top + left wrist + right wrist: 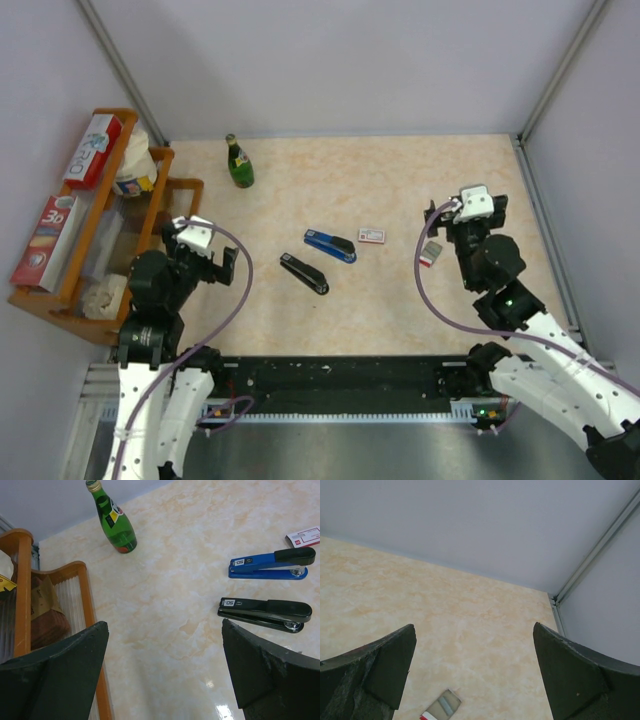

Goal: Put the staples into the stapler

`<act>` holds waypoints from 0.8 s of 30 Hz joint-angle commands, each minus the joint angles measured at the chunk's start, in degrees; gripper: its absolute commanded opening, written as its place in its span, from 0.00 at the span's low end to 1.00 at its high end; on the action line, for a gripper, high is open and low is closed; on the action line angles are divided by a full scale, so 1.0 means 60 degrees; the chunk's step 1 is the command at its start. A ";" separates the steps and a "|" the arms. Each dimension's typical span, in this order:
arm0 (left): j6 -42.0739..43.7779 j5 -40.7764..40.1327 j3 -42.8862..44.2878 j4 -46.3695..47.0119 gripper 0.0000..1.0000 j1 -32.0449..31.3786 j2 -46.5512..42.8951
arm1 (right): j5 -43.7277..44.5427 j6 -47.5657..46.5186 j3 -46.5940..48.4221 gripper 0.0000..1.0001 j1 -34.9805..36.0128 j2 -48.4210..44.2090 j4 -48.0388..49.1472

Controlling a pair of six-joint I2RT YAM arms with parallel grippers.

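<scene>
Two staplers lie mid-table: a blue stapler [330,245] [272,562] and, nearer, a black stapler [304,273] [265,612]. The staples' white box with a red label [372,236] [304,536] rests just right of the blue one. Their small grey and red inner tray [431,253] [442,707] lies further right, beside my right gripper [468,210] [474,627]. That gripper is open and empty, above the table. My left gripper [203,250] [164,624] is open and empty too, left of the black stapler.
A green glass bottle [239,163] [116,522] stands upright at the back left. A wooden rack [100,220] [22,580] holding boxes and packets fills the left edge, close to the left gripper. Walls enclose the table at the back and right.
</scene>
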 commanded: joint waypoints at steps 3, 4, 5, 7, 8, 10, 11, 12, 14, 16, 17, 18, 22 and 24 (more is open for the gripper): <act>-0.0103 -0.0004 -0.0241 0.0576 0.99 0.0047 -0.0172 | -0.0053 -0.0467 -0.0266 0.99 -0.0071 -0.0475 0.1043; -0.0117 0.0011 -0.0314 0.0576 0.99 0.0047 -0.0216 | -0.0111 -0.0570 -0.0339 0.99 -0.0042 -0.0563 0.1131; -0.0117 0.0025 -0.0402 0.0591 0.99 0.0047 -0.0289 | -0.0169 -0.0600 -0.0412 0.99 -0.0056 -0.0650 0.1190; -0.0044 0.0040 -0.0578 0.0693 0.99 0.0047 -0.0362 | -0.0403 -0.0731 -0.0530 0.99 -0.0056 -0.0812 0.1249; -0.0044 0.0055 -0.0622 0.0708 0.99 0.0047 -0.0421 | -0.0491 -0.0732 -0.0559 0.99 -0.0056 -0.0870 0.1263; -0.0073 0.0171 -0.0695 0.0679 0.99 0.0047 -0.0494 | -0.0638 -0.0702 -0.0589 0.99 -0.0056 -0.0929 0.1205; -0.0102 0.0288 -0.0739 0.0679 0.99 0.0047 -0.0538 | -0.0668 -0.0688 -0.0589 0.99 -0.0056 -0.0930 0.1161; -0.0074 0.0405 -0.0797 0.0679 0.99 0.0047 -0.0611 | -0.0668 -0.0659 -0.0560 0.99 -0.0056 -0.0930 0.1103; 0.0000 0.0756 -0.0885 0.0708 0.99 0.0047 -0.0757 | -0.0697 -0.0615 -0.0531 0.99 -0.0056 -0.0929 0.1029; -0.0015 0.0860 -0.0973 0.0766 0.99 0.0047 -0.0919 | -0.0756 -0.0629 -0.0516 0.99 -0.0056 -0.0915 0.0971; -0.0029 0.0846 -0.1017 0.0854 0.99 0.0047 -0.0948 | -0.0756 -0.0644 -0.0530 0.99 -0.0056 -0.0900 0.0941; -0.0102 0.0759 -0.1061 0.0927 0.99 0.0047 -0.0949 | -0.0741 -0.0673 -0.0545 0.99 -0.0056 -0.0900 0.0956; -0.0628 -0.0075 -0.1223 0.1512 0.99 0.0047 -0.1022 | -0.0814 -0.0673 -0.0589 0.99 -0.0056 -0.0900 0.0926; -0.0819 -0.0485 -0.1339 0.1820 0.99 0.0047 -0.1124 | -0.0887 -0.0629 -0.0574 0.99 -0.0056 -0.0900 0.0868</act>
